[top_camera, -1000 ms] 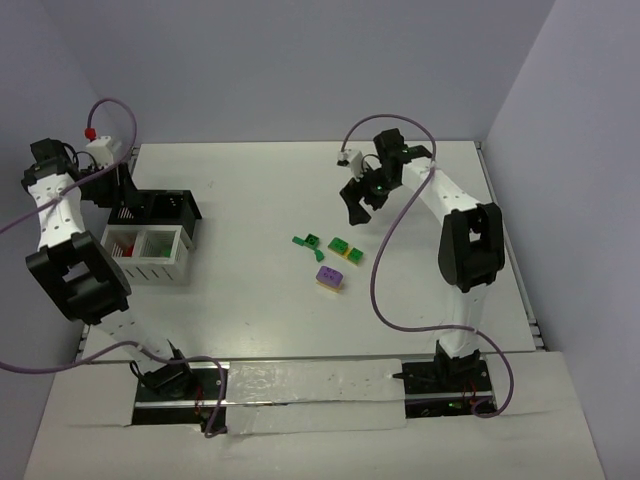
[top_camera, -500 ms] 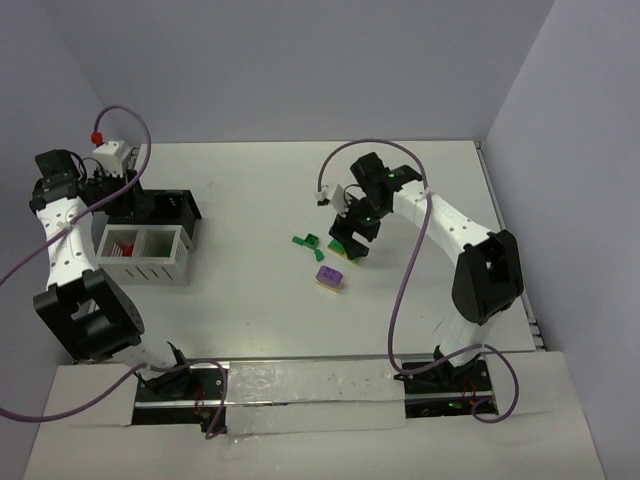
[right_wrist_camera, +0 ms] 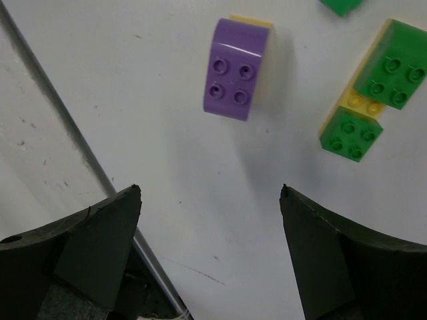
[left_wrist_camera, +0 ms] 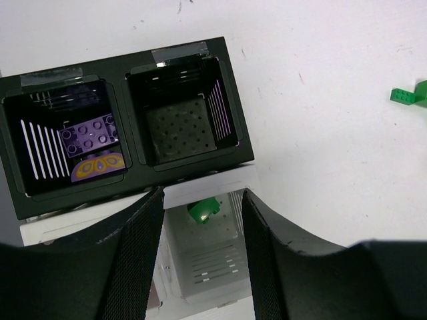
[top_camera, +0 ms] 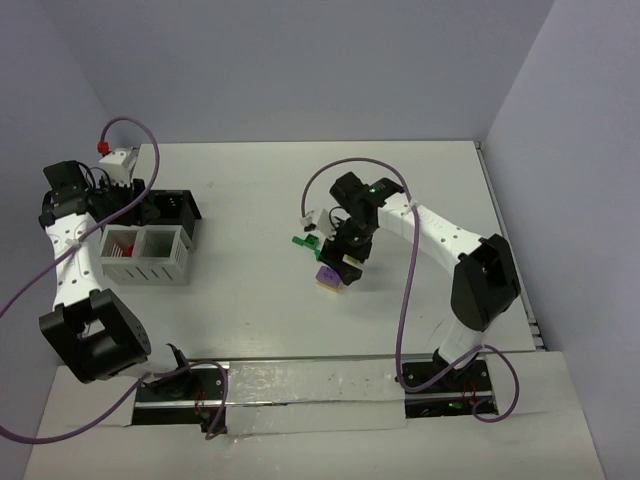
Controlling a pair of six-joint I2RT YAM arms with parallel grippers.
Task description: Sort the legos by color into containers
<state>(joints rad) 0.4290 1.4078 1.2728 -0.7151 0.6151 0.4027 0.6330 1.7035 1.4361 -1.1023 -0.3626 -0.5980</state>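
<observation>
Your right pincer (right_wrist_camera: 210,193) has moved toward the front of the table and now hangs spread and empty over the purple brick (right_wrist_camera: 235,79) mid-table (top_camera: 250,300); judge it ready to grasp. Your left pincer (left_wrist_camera: 200,200), also released, has shifted over the containers (left_wrist_camera: 121,127) at the left.

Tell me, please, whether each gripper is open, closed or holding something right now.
Left gripper: open, holding nothing, over the white box.
Right gripper: open, holding nothing, close by the purple lego.
</observation>
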